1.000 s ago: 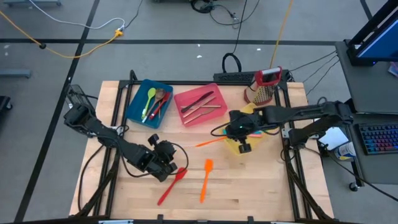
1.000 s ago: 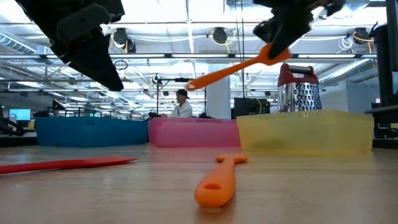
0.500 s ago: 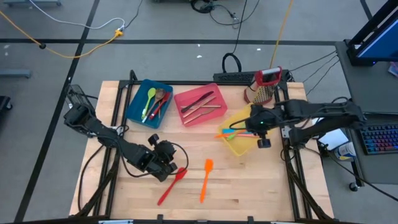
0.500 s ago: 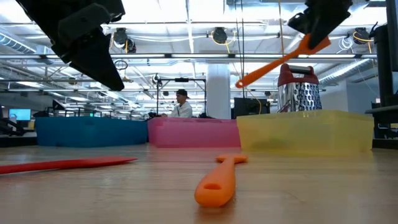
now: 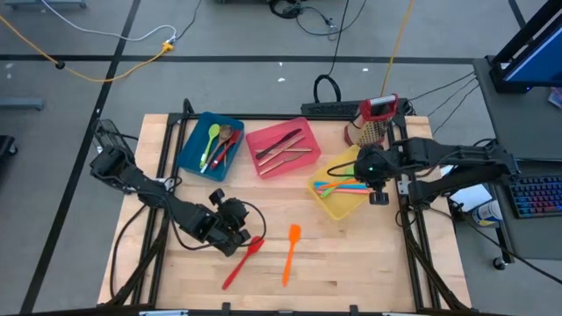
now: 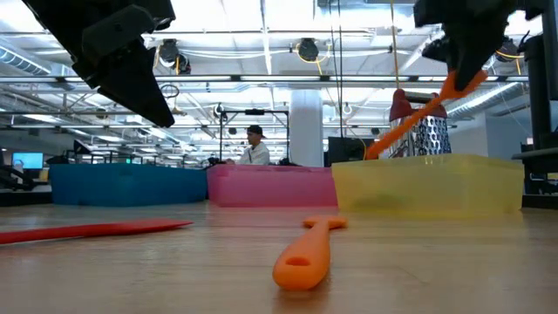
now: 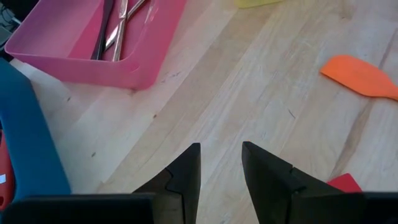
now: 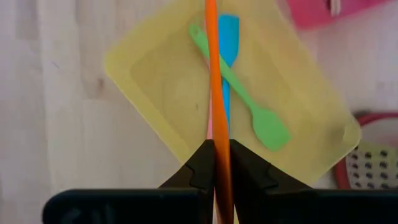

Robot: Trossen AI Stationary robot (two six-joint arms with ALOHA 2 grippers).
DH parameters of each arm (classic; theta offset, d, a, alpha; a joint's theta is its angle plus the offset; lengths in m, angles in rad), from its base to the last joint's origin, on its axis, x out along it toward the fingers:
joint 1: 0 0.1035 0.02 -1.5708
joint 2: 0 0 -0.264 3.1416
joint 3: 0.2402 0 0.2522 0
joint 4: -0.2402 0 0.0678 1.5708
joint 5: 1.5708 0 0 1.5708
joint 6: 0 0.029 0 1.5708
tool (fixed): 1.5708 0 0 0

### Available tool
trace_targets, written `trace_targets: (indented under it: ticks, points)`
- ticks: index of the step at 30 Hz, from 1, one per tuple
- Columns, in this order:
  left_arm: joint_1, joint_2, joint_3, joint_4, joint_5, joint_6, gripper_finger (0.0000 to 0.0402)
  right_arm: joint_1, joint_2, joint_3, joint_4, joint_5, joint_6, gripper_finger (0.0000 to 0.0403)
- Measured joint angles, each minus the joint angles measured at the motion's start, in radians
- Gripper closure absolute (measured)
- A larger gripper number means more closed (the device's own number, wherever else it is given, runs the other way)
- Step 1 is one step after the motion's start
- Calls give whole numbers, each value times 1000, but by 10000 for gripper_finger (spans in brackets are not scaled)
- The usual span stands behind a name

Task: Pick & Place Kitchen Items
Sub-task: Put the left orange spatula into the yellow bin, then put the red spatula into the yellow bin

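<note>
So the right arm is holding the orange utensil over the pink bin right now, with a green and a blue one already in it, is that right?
Not quite: it's the yellow bin, not the pink one. The right wrist view shows the right end effector shut on the orange utensil over the yellow bin, with the green utensil and blue utensil lying inside.

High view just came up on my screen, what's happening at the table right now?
The right claw is shut on an orange utensil, holding it tilted above the yellow bin, which already holds a green and a blue utensil. The left claw hangs open over bare table near the red spatula, holding nothing. An orange spatula also lies on the table. The blue bin and pink bin hold other utensils.
</note>
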Motion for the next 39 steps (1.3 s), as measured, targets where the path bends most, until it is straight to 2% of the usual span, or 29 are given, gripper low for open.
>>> trace_targets:
  ticks: [11,16,20,27,34,39]
  points:
    - [0,0,0,0,-1,12,280,-74,0,-178,130,-5,-112,379]
    - [0,0,0,0,-1,13,279,-127,0,-257,266,-82,-260,379]
    - [0,0,0,0,-1,13,279,-166,0,-316,374,-80,-352,376]
    - [0,0,0,1,-1,15,279,-228,0,-438,571,-76,-356,363]
    - [0,0,0,0,-1,19,279,-245,0,-498,625,-71,-332,341]
    - [0,0,0,12,-1,16,279,-244,0,-500,637,40,-323,310]
